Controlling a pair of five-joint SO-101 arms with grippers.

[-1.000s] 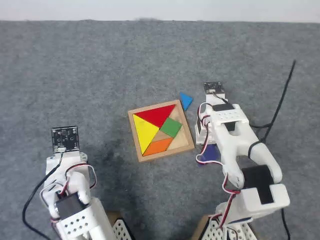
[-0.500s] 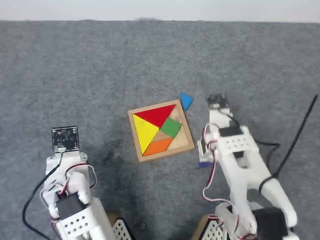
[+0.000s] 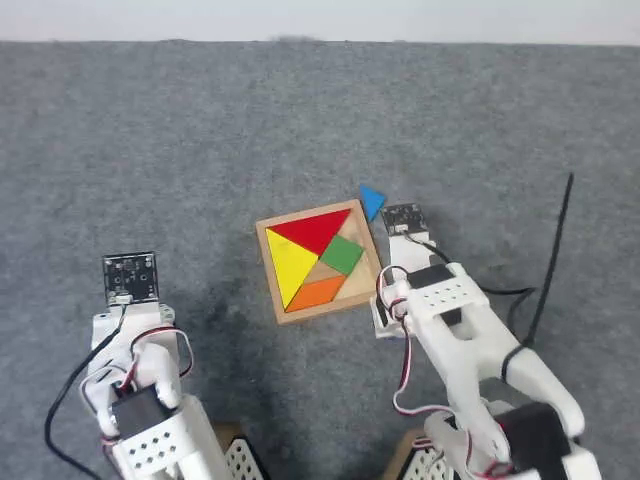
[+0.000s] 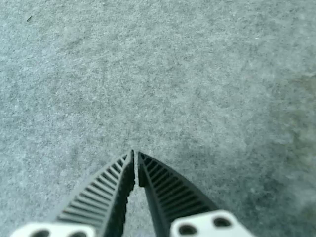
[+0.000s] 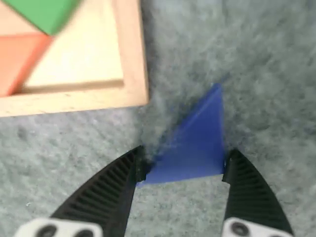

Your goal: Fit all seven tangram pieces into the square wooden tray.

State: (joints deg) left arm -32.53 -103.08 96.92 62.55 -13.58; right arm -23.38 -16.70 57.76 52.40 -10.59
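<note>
The square wooden tray [image 3: 266,262] lies mid-table holding red [image 3: 310,230], yellow [image 3: 288,265], green [image 3: 342,254] and orange [image 3: 317,292] pieces plus a small tan triangle. A light blue triangle [image 3: 371,200] lies on the carpet just off its far right corner. My right arm [image 3: 440,300] hangs beside the tray's right edge. In the right wrist view my right gripper [image 5: 182,160] is shut on a dark blue triangle [image 5: 197,138], which rests on the carpet close to the tray rim [image 5: 133,59]. My left gripper [image 4: 134,157] is shut and holds nothing over bare carpet.
Grey carpet covers the whole table. The left arm [image 3: 140,370] stays at the near left, well away from the tray. A black cable [image 3: 550,270] trails to the right of the right arm. A bare patch of tray floor [image 5: 84,54] lies beside the green piece.
My right arm has swung left towards the tray's near right corner, and the dark blue triangle has slid along with it. The left arm has not moved.
</note>
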